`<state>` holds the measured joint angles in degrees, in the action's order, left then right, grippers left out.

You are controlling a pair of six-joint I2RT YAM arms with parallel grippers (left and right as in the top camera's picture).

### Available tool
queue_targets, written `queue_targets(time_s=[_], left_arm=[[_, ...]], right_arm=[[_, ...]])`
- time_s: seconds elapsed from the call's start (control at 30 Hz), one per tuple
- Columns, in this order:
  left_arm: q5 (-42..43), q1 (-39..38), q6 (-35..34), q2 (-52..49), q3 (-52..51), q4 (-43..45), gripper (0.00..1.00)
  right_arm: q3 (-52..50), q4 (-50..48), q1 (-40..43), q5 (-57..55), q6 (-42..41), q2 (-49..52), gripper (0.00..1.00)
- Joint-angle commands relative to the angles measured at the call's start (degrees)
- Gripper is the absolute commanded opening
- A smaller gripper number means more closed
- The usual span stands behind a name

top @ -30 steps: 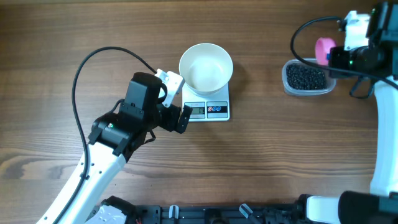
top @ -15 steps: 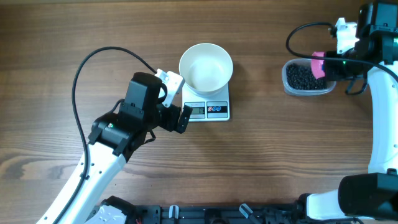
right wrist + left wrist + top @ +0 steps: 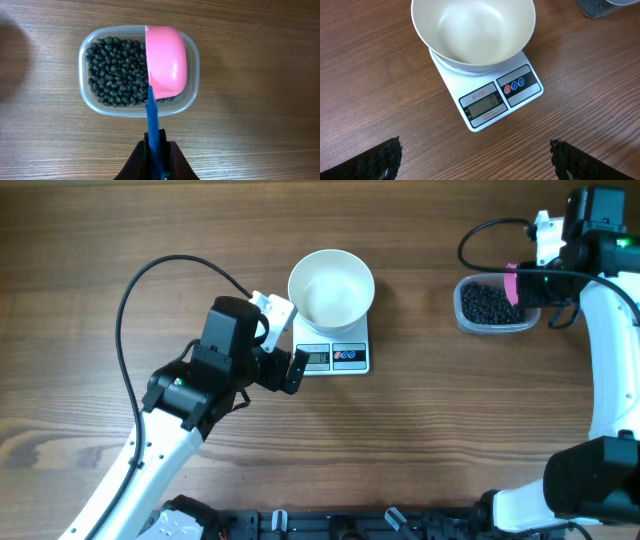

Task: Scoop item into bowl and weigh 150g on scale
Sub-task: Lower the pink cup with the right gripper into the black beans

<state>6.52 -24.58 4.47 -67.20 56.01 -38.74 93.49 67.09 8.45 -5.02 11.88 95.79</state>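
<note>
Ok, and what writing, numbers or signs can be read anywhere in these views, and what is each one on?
"0": on the grey display of the scale.
"SF-400": tiny red print just above that display; best reading, not certain.
Red and blue buttons: marks on them too small to read.
Bowl, tub, pink scoop: no text seen.

The wooden tabletop (image 3: 100, 240) is carrying the white scale (image 3: 335, 357) and, well apart from it, a clear tub (image 3: 82, 80).
</note>
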Motion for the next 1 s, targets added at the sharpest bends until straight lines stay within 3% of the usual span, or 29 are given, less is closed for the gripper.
queue_targets(time_s=[0.0, 0.43, 0.97], left_arm=[[0.1, 0.3, 1.1, -0.3, 1.0, 0.2, 1.00], [0.1, 0.3, 1.1, -0.3, 1.0, 0.2, 1.00], [0.1, 0.3, 1.1, -0.3, 1.0, 0.2, 1.00]], right_arm=[[-0.3, -0.6, 1.2, -1.7, 0.1, 1.2, 0.04], [-0.7, -0.3, 2.7, 1.6, 0.2, 2.4, 0.04], [-8.8, -5.5, 2.7, 6.6, -0.2, 2.4, 0.04]])
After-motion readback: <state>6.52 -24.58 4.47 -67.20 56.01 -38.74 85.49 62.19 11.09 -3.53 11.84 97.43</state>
